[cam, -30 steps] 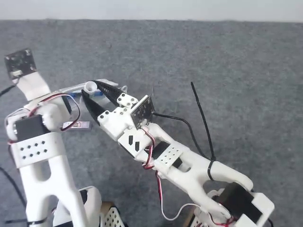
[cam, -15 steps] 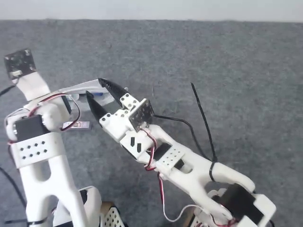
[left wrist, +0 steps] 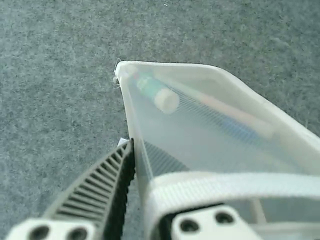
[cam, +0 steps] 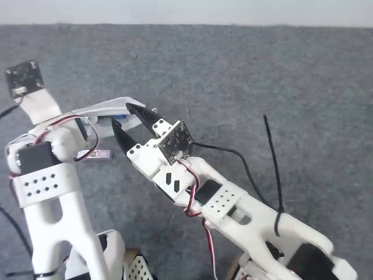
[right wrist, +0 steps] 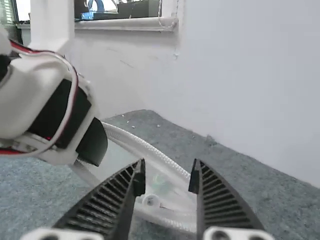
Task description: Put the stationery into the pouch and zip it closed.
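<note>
Pouch held off the table at the left by the left gripper; right gripper open at its rim.

Left gripper (left wrist: 135, 159) is clamped on the near edge of the translucent pouch (left wrist: 210, 135). One ribbed black finger is visible, the other is hidden under the pouch's white webbing. Seen through the pouch wall: a white-capped tube (left wrist: 159, 93) with a greenish body, plus blurred long shapes, one of them blue, kind not determinable. Right gripper (cam: 123, 116) has its jaws apart, tips at the pouch's right-hand rim; contact cannot be judged. Zip state is unreadable. On the grey table (cam: 262, 70), nearer than the pouch, lies a small flat item (cam: 95, 154), partly cut off by the left arm, kind unclear.
</note>
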You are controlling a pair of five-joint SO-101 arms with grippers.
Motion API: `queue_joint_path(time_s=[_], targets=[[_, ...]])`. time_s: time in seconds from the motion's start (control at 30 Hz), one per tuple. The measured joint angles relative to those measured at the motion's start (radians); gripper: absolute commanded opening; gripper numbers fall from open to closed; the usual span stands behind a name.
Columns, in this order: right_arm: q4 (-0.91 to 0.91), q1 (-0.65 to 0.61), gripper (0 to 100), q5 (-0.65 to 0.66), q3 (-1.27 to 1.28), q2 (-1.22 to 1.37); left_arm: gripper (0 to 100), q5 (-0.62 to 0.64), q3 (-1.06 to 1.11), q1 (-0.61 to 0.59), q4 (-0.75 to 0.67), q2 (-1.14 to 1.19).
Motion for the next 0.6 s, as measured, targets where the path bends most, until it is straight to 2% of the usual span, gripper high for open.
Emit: queue_joint_path(time_s=[0.3, 0.6], targets=[[0.301, 0.035, 14.1, 0.000, 0.000, -0.207, 1, 0.000, 0.000, -0.086, 0.000, 0.000], [0.494, 0.035, 13.7, 0.000, -0.077, -0.213, 1, 0.000, 0.000, -0.180, 0.000, 0.000]])
